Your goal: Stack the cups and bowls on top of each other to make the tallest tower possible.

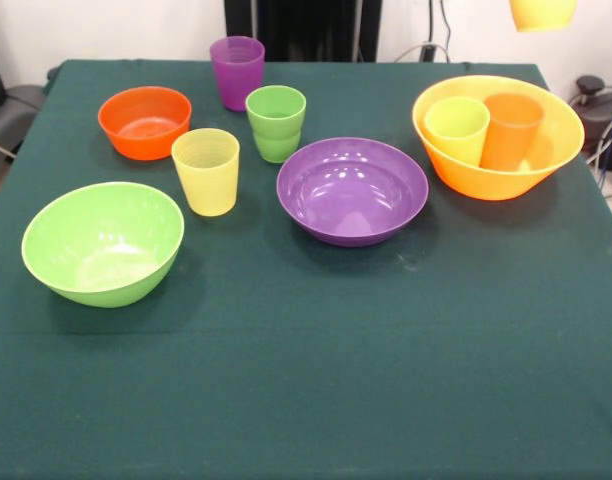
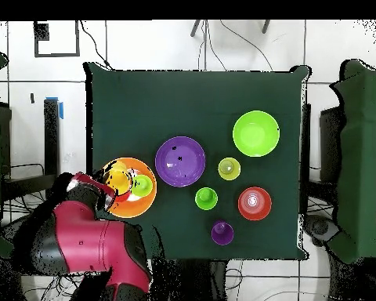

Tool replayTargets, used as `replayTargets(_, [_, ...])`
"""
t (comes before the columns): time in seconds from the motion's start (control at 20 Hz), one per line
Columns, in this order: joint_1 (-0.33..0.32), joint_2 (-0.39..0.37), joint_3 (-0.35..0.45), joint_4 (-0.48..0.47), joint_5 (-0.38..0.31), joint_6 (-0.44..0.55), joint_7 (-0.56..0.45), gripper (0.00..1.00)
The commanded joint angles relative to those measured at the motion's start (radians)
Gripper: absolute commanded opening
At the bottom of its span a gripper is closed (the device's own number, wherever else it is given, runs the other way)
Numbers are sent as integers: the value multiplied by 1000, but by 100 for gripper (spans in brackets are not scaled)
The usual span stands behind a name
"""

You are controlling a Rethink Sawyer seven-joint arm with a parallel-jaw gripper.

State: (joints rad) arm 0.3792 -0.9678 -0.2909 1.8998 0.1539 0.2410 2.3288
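so the yellow-orange cup (image 1: 542,13) hangs at the top edge, right above the big yellow-orange bowl (image 1: 496,175); the gripper itself is closed on the hanging cup; lime cup (image 1: 456,128) and orange cup (image 1: 511,128) already sit inside; I'd lower it straight, centred over one cup, so it nests.

we see a table covered in dark green cloth (image 1: 316,400), a white tiled floor (image 2: 183,47) around it, loose black cables (image 2: 230,51) trailing, and a pale wall (image 1: 106,25) behind.
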Motion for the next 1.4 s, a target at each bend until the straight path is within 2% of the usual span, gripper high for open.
replayTargets(0.05, [-37, 78, 55, -40, 2, 54, 100, 0])
replayTargets(0.4, [-54, 106, 60, -82, -1, 70, 88, 0])
replayTargets(0.6, [-93, 119, 87, -103, -8, 62, 60, 0])
replayTargets(0.95, [-89, 139, 79, -153, -12, 95, 63, 0])
replayTargets(1.4, [-85, 156, 79, -162, -15, 66, 72, 0])
